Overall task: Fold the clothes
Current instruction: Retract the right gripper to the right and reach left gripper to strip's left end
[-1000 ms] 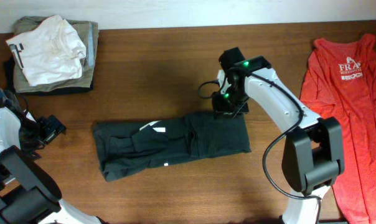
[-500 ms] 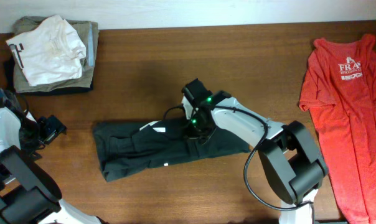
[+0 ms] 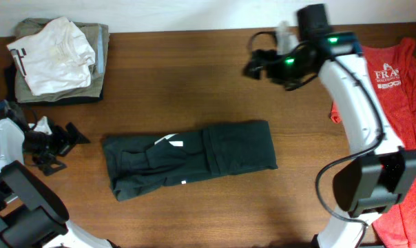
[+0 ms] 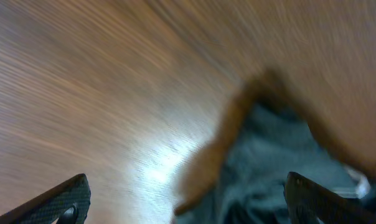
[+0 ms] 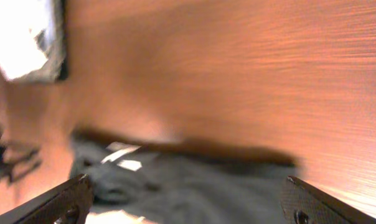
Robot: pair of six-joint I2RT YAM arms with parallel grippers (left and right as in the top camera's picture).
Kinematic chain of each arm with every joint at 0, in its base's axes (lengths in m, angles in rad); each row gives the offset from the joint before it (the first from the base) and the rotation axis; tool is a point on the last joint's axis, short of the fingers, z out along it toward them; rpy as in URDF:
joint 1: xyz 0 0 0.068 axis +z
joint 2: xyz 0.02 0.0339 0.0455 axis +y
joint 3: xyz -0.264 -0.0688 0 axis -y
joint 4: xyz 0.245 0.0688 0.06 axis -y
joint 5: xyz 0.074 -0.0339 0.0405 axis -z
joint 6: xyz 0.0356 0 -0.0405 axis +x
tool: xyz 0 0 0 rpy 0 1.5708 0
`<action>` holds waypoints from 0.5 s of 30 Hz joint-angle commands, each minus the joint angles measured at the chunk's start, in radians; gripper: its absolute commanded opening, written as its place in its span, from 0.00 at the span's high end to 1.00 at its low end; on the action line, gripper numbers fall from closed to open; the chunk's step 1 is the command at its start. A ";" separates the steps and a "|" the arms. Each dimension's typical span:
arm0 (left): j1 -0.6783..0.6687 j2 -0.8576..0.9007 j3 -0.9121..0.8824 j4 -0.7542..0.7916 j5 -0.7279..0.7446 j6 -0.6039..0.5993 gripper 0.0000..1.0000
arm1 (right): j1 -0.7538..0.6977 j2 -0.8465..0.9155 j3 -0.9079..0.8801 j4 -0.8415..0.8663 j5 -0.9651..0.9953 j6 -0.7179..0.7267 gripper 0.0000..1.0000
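The black sleeveless top (image 3: 187, 160) is seen folded into a long band, laid flat near the middle of the wooden counter (image 3: 180, 83), with a small white label showing on top. The left end effector (image 3: 69, 146) is held near the band's left end, fingers spread wide and empty. The right end effector (image 3: 254, 67) is positioned beyond the top, well apart from it, fingers likewise parted and empty. White and khaki garments (image 3: 56, 58) are stacked at the far left corner. A red top (image 3: 394, 103) is laid at the right edge.
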 commanded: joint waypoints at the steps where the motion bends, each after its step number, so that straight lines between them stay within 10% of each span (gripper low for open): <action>1: -0.039 0.000 -0.008 -0.055 0.083 0.100 0.01 | -0.139 -0.008 0.009 -0.003 0.151 -0.018 0.01; 15: -0.170 0.000 -0.237 0.026 0.044 0.133 0.01 | -0.397 -0.008 0.009 -0.003 0.204 -0.018 0.01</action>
